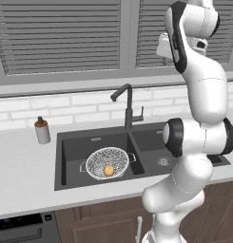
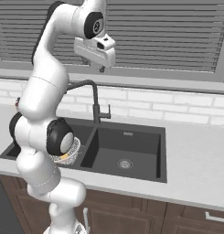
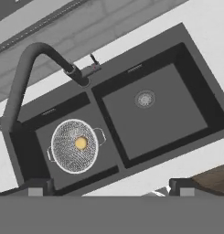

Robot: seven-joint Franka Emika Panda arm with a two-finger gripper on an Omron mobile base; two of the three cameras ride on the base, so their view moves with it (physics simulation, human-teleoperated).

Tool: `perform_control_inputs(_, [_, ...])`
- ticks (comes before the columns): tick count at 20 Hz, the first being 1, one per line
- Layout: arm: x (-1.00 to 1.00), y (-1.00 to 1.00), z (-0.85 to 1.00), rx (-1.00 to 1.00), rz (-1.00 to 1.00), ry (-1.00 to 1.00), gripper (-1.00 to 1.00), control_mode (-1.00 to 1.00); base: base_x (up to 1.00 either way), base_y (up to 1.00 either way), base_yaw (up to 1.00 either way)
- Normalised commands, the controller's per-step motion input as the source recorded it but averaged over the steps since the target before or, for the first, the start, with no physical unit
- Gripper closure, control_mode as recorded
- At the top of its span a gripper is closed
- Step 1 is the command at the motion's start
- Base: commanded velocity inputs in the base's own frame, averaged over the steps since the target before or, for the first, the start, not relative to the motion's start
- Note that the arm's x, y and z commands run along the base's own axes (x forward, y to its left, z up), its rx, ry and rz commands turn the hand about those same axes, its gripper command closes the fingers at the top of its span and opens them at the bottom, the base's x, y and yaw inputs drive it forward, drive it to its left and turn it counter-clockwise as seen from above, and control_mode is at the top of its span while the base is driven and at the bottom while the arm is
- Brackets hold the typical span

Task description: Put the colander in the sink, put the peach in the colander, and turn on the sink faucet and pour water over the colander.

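Colander [image 1: 107, 163] first: the silvery mesh bowl sits on the floor of the left basin of the dark double sink [image 1: 65, 156], its two little handles sticking out to either side. Inside it, about at the middle of the mesh, lies the peach [image 1: 109, 170], small and orange against the wire. From above, through the hand view, the colander [image 3: 75, 146] sits nearer the front wall of its basin than the back, with the peach [image 3: 81, 143] resting in its bowl. The right basin holds nothing but its round silver drain [image 3: 145, 98].

At the back edge of the sink, in line with the divider, stands the dark faucet [image 1: 128, 108]; its gooseneck spout bends over toward the left basin and its small lever points off to the right. No water is visible at the spout.

On the bench, left of the sink and near the back wall, stands a grey soap bottle [image 1: 42, 130] with an orange cap.

High above the sink hangs the tool [image 2: 102, 68], up at the level of the window blinds, its fingers [image 3: 39, 186] spread wide with nothing between them.
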Motion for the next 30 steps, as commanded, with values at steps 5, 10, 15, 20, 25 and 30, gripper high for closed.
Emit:
perform_control_inputs(5, [0.0,-0.83,-0.95,0.22,0.03,-0.1,-1.0,-1.0,0.0,0.0,0.0])
perform_control_inputs(10, [0.06,-0.24,-1.0,0.27,0.15,-0.26,-1.0,-1.0,0.0,0.0,0.0])
perform_control_inputs(15, [0.14,-0.07,-0.8,0.23,0.16,-0.25,-1.0,-1.0,0.0,0.0,0.0])
perform_control_inputs(20, [0.35,0.0,-0.67,0.19,0.17,-0.14,-1.0,-1.0,0.0,0.0,0.0])
perform_control_inputs(25, [0.4,0.0,-0.42,0.1,0.23,-0.14,-1.0,-1.0,0.0,0.0,0.0])
perform_control_inputs(30, [0.43,0.0,-0.29,0.01,0.22,-0.19,-1.0,-1.0,0.0,0.0,0.0])
